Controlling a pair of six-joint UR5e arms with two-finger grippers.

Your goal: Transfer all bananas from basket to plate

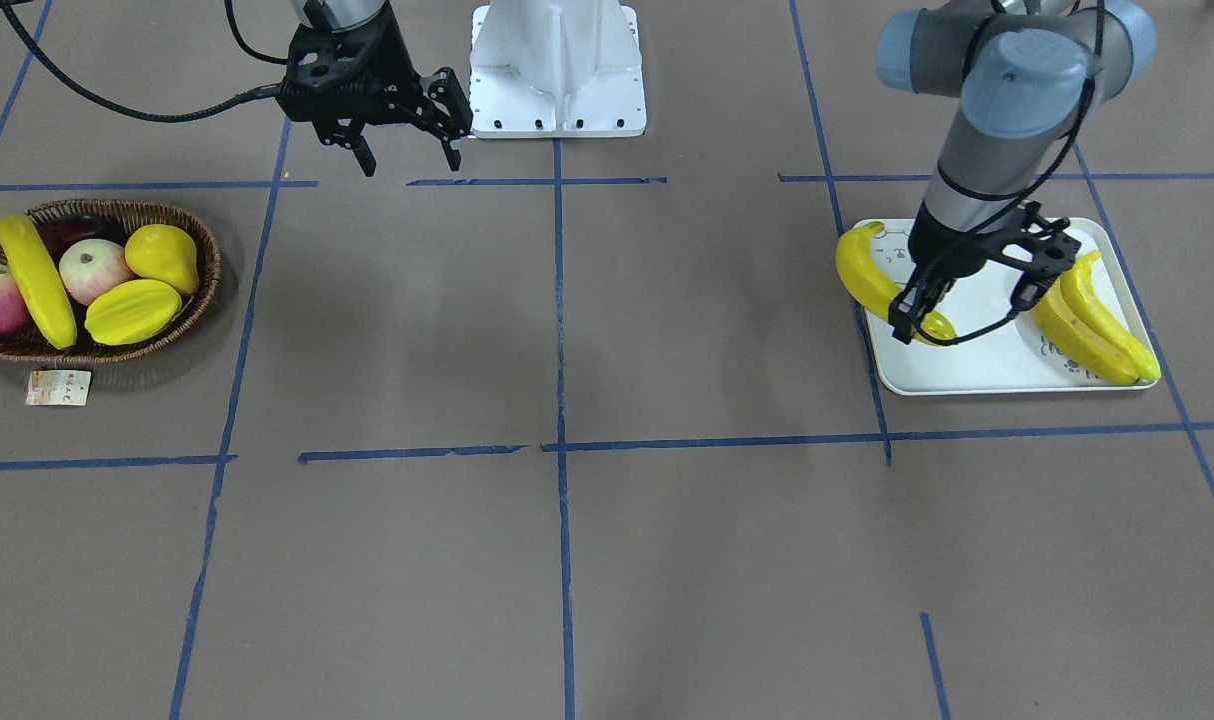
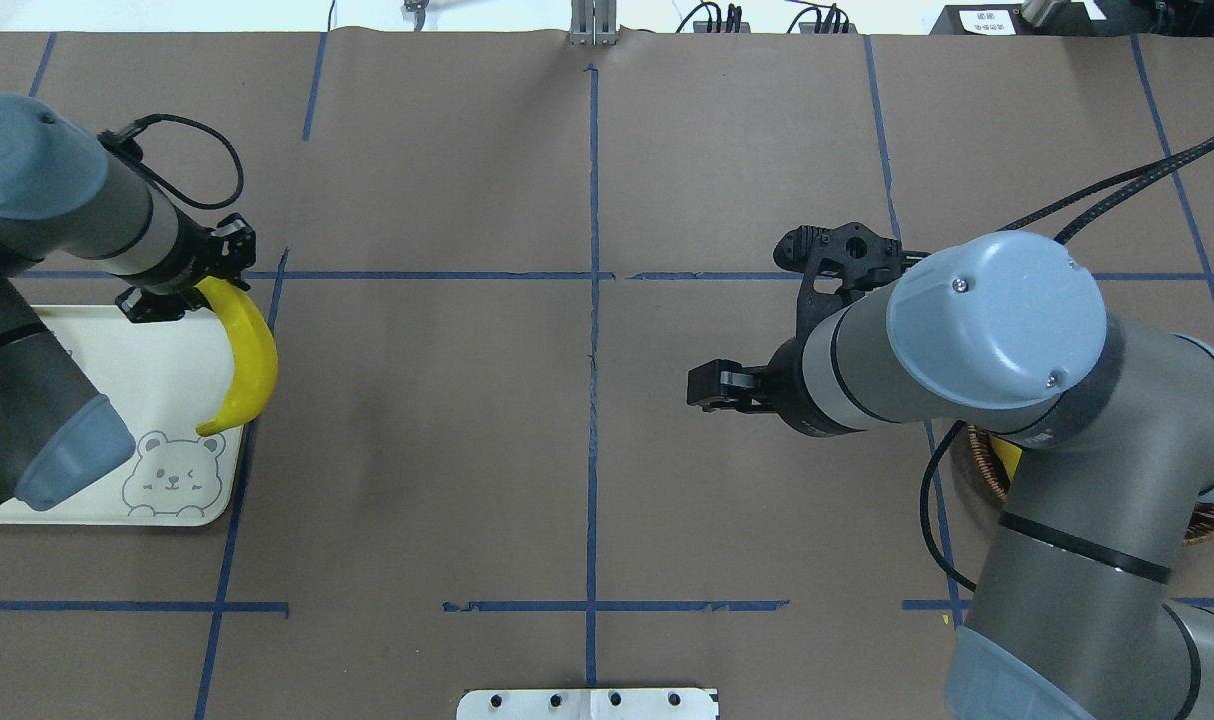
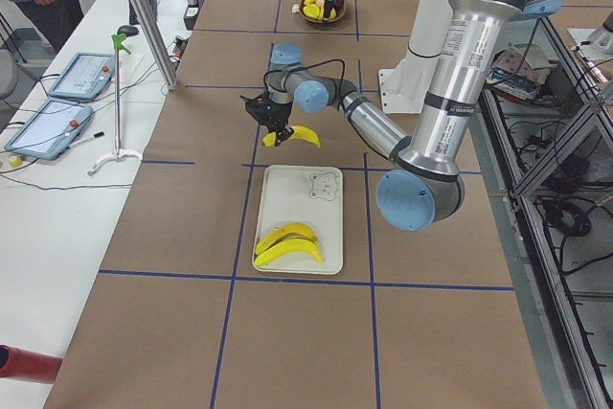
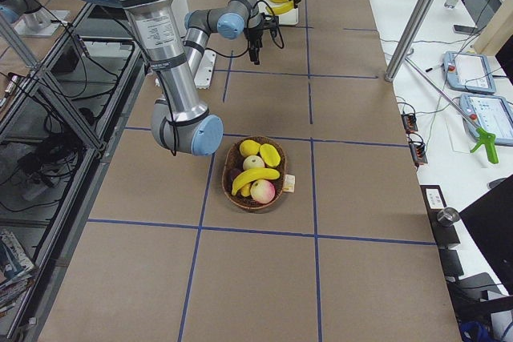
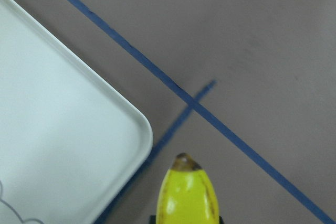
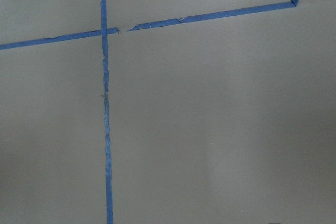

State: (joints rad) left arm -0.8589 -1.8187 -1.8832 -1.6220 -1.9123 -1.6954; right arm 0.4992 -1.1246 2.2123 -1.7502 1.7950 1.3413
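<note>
Left claw: clamped on a banana's end.
Plate: overhead, middle at 7 o'clock from that claw.
Right claw: spread, empty.

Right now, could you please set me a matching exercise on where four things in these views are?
Things:
1. raised banana
2. banana pair
3. lone banana
4. right fingers

Places or states:
A. in basket
B. lying on plate
C. open above table
D. gripped by left fingers

Pairs: 1-D, 2-B, 3-A, 4-C.
</note>
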